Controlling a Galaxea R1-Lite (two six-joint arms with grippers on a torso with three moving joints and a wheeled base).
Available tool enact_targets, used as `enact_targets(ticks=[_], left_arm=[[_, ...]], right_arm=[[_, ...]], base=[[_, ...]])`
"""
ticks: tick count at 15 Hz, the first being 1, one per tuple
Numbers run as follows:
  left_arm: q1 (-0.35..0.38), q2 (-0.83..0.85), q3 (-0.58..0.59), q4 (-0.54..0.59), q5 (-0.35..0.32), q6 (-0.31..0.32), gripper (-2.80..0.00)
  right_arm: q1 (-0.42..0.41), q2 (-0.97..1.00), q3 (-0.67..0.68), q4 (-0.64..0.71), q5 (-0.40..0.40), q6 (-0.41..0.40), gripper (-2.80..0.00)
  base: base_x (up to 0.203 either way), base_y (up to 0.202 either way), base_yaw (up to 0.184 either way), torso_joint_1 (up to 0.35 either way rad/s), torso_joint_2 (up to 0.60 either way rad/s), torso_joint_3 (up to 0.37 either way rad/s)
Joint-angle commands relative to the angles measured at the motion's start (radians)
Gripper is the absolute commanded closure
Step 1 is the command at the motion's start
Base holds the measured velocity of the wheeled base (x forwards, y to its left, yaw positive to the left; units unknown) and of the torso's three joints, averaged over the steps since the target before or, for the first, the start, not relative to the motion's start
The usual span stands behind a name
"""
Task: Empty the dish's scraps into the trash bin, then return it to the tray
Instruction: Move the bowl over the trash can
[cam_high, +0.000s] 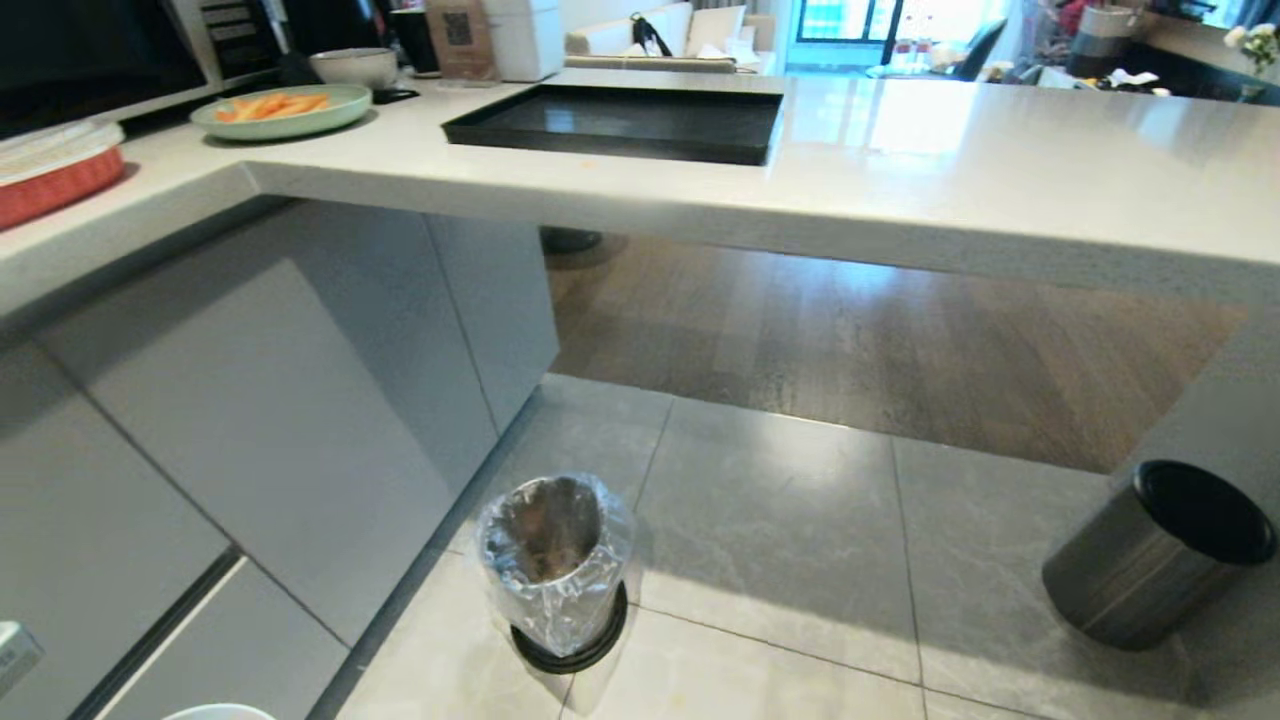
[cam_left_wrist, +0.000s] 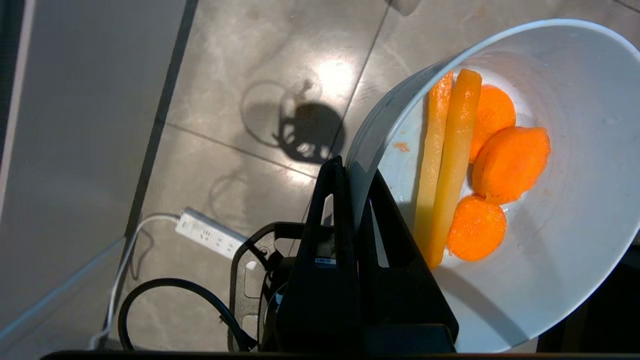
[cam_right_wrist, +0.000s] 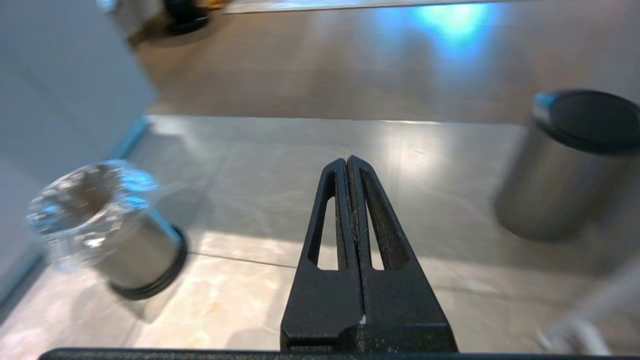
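Your tabletop (cam_high: 900, 170) spans the upper head view, and on it the black tray (cam_high: 620, 122) sits at about 12 o'clock with nothing in it. At 9 o'clock from the tray you have a pale green plate (cam_high: 282, 110) heaped with carrot strips, and a greyish bowl (cam_high: 353, 66) just behind that plate. Down on the tiled floor (cam_high: 780, 520), a dark grey bin (cam_high: 1160, 555) with a black top stands at 4 o'clock. The trash bin (cam_high: 555, 570), shiny metal with a crinkled clear liner, stands at 6 o'clock beside the cabinet fronts.

Your dish (cam_left_wrist: 525, 200) is off the tray: the left wrist view shows it tilted above the floor, its rim pinched between the fingers of the left gripper (cam_left_wrist: 350, 172), one finger outside the wall and one inside. The scraps (cam_left_wrist: 470, 165), three carrot slices and two yellowish sticks, are lying inside it. A white power strip (cam_left_wrist: 210, 234) lies on the floor below.

Your right gripper (cam_right_wrist: 348, 162) hangs over the floor between the two bins, fingers pressed together on nothing.
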Motion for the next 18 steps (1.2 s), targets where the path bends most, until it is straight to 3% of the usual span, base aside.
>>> enact_targets(ticks=[1,9,18], left_arm=[[0.0,0.0,0.0,0.003,-0.002,0.001,0.0],[-0.004,0.001,0.0,0.003,-0.008,0.002,0.0],[-0.006,-0.002,0.008,-0.001,-0.013,0.001,0.0]], right_arm=[[0.0,0.001,0.0,0.0,0.0,0.001,0.0],[0.0,0.0,0.0,0.0,0.0,0.001,0.0],[0.0,0.0,0.0,0.0,0.0,0.001,0.0]], base=[[0.002,-0.008,0.172,0.004,0.0,0.001],[-0.001,-0.009,0.161,0.001,0.0,0.003],[0.0,0.0,0.0,0.0,0.0,0.0]])
